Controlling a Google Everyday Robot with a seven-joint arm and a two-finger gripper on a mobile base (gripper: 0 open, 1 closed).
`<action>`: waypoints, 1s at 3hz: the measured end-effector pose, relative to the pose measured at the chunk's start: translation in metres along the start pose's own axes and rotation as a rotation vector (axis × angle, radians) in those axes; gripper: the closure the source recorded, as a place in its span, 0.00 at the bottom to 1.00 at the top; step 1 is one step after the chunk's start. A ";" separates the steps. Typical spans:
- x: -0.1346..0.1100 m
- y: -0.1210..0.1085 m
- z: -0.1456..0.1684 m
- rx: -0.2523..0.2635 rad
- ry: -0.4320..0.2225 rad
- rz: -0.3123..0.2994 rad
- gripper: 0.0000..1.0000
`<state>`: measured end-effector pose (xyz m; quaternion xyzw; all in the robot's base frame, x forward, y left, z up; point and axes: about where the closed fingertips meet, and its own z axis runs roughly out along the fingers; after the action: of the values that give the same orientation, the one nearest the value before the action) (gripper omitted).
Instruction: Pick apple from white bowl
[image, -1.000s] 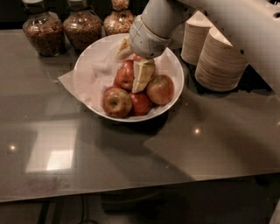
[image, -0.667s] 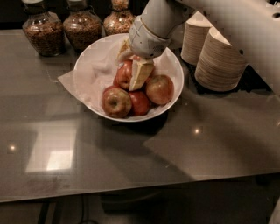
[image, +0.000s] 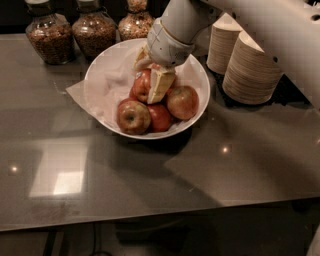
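The white bowl (image: 96, 75), lined with crumpled white paper (image: 107, 87), stands at the back middle of the dark table. The deep-red apple (image: 141, 86) lies near the bowl's middle, on top of the other apples. My gripper (image: 151, 80) reaches down into the bowl from the upper right. Its cream fingers (image: 161, 85) sit on either side of the red apple and close on it. The apple still rests in the bowl.
Three more apples lie in the bowl: a yellower one (image: 133, 116) in front, a red one (image: 160, 118) beside it, another (image: 182, 101) at right. Three glass jars (image: 94, 31) stand behind. Stacked beige paper bowls (image: 252, 70) stand at right.
Almost nothing has moved. The gripper stays over the red apple, its fingers now closed.
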<state>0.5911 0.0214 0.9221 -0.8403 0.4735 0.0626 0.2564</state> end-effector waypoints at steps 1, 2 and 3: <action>0.000 0.000 0.000 0.000 0.000 0.000 1.00; -0.006 -0.003 -0.007 0.025 -0.024 -0.009 1.00; -0.019 -0.007 -0.024 0.085 -0.082 -0.027 1.00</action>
<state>0.5833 0.0275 0.9525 -0.8317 0.4535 0.0736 0.3119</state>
